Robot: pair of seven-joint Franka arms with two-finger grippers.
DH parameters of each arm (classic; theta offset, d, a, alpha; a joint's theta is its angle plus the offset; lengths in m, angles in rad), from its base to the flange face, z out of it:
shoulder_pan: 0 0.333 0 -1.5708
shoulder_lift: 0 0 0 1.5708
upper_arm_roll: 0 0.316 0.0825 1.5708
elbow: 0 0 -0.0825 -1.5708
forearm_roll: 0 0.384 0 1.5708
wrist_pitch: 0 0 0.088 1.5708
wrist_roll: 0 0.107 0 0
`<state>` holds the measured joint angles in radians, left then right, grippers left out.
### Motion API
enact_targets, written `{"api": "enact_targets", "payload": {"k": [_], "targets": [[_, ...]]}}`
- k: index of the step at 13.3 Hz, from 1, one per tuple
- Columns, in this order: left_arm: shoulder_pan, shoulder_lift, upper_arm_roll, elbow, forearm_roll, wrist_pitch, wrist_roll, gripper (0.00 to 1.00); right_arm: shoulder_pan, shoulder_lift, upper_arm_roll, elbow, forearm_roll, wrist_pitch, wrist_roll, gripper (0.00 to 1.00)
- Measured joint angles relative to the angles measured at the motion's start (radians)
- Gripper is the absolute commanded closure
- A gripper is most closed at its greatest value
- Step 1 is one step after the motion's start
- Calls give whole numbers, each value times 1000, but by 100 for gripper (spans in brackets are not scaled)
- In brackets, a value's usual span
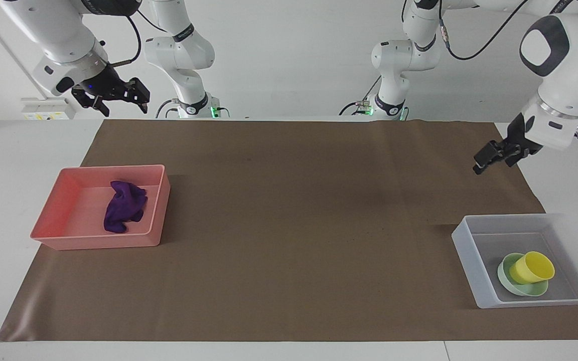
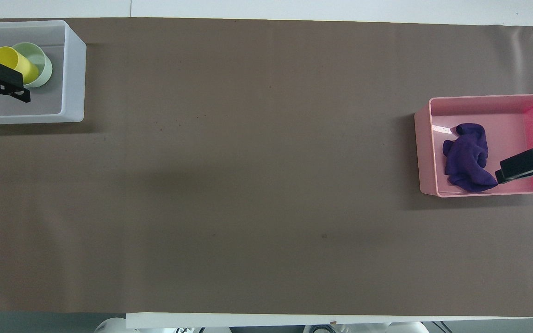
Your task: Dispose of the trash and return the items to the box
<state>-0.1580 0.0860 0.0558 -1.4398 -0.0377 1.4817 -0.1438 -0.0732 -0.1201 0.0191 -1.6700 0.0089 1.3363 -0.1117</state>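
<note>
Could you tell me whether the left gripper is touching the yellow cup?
Apart. The facing view shows the left gripper raised clear of the yellow cup, bare brown mat between them.

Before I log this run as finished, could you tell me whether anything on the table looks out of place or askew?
Only one small thing: the yellow cup lies tilted in the mint-green bowl inside the translucent box, not upright. The purple cloth sits crumpled in the pink tray. Nothing looks spilled or damaged.
</note>
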Motion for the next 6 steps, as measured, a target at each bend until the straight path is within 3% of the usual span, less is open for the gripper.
{"api": "enact_targets", "payload": {"k": [3,6], "targets": [[-17,-67,1,-27,37,-49,82,0,0,0,0,-2,-1,6,0,0],[-15,-67,12,-39,58,-18,122,0,0,0,0,-3,-2,6,0,0]]}}
